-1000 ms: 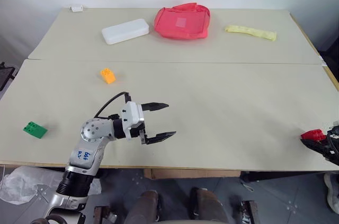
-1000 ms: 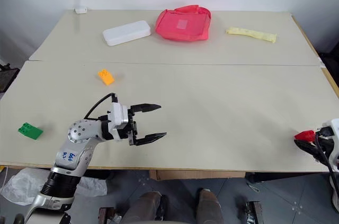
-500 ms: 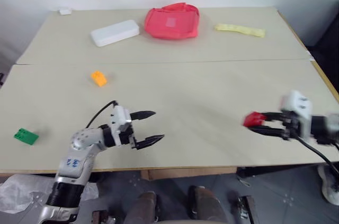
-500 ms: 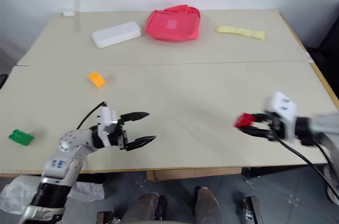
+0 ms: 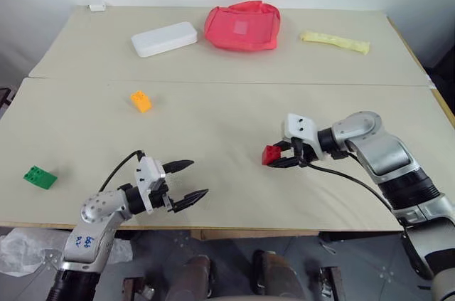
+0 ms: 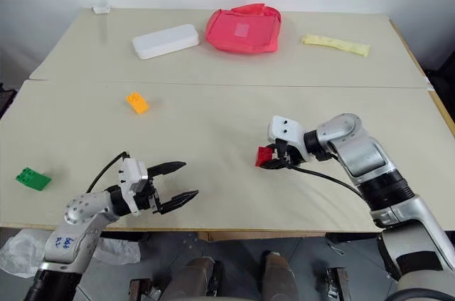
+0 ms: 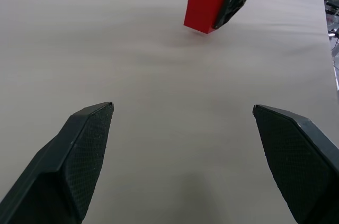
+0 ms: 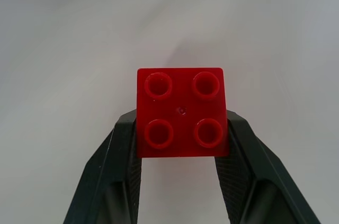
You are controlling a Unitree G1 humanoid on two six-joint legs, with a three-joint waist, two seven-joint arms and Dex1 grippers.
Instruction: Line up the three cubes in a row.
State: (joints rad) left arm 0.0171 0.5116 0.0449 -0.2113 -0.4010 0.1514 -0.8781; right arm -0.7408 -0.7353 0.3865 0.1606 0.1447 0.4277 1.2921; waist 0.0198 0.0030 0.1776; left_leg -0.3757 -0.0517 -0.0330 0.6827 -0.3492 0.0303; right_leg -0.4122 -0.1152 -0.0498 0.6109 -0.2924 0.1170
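1. My right gripper is clamped on the red cube — held just above the table, right of centre.
2. My left gripper hangs spread wide, holding nothing.
3. The orange cube and the green cube lie on the left — well apart.

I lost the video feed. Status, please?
Right gripper shut on red cube. Left gripper open, empty. Orange cube, green cube apart. Nothing blocking.

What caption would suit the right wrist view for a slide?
Seen from above, the right gripper clamps a red cube with four studs between its two black fingers over the pale table.
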